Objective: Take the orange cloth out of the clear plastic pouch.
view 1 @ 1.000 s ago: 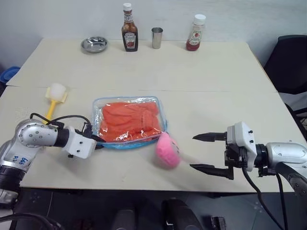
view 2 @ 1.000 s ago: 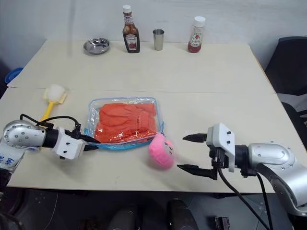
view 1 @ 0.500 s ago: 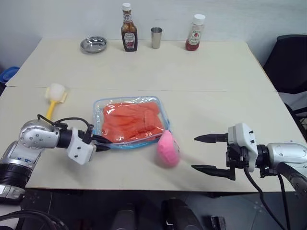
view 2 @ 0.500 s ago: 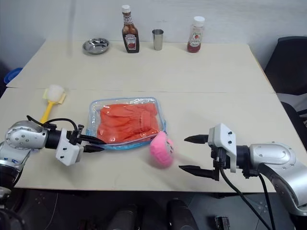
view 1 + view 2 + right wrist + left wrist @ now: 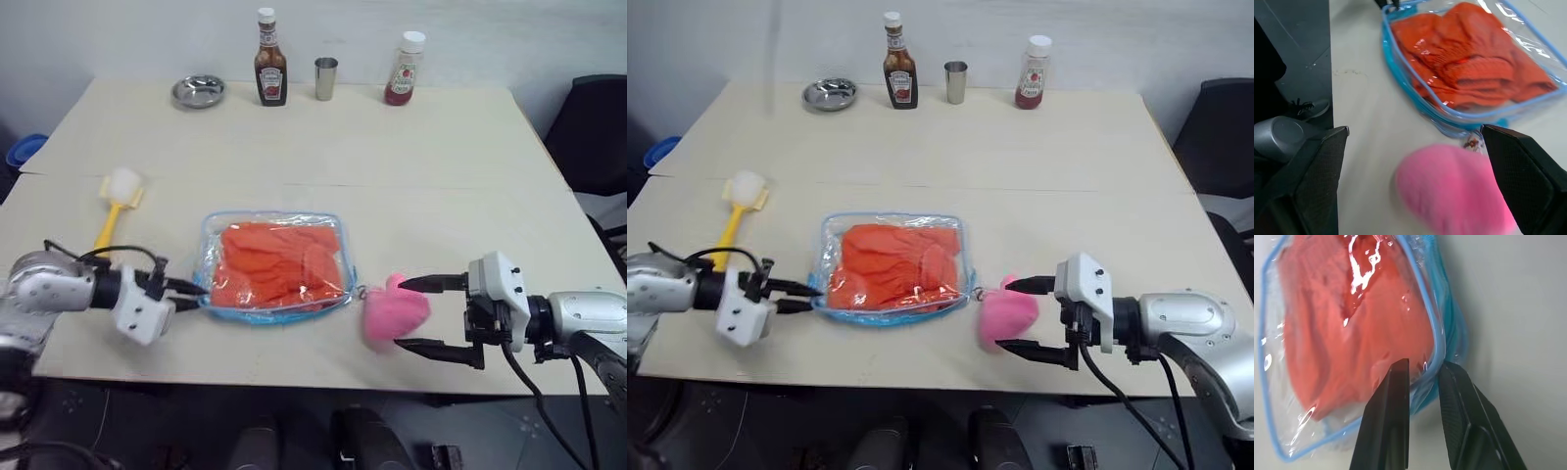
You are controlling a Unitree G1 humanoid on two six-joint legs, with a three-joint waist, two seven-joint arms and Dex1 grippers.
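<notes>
The clear plastic pouch [image 5: 333,227] with blue trim lies flat on the table, near its front edge. The orange cloth [image 5: 277,264] sits folded inside it. My left gripper [image 5: 200,298] is shut on the pouch's left edge; in the left wrist view the blue trim [image 5: 1436,340] runs between its two black fingers [image 5: 1391,401]. A pink fuzzy ball [image 5: 395,311] lies at the pouch's right corner, by a small zipper charm [image 5: 1470,143]. My right gripper [image 5: 401,314] stands wide open, with the ball between its fingers.
Along the table's back edge stand a steel bowl [image 5: 199,92], a ketchup bottle [image 5: 270,70], a steel cup [image 5: 326,78] and a red sauce bottle [image 5: 400,69]. A yellow brush [image 5: 116,201] lies left of the pouch. A black chair [image 5: 598,137] stands at the right.
The pouch has shifted to the right and turned a little with my left gripper on its edge. The pink ball moved right, in between my right gripper's fingers. The right arm kept still.
</notes>
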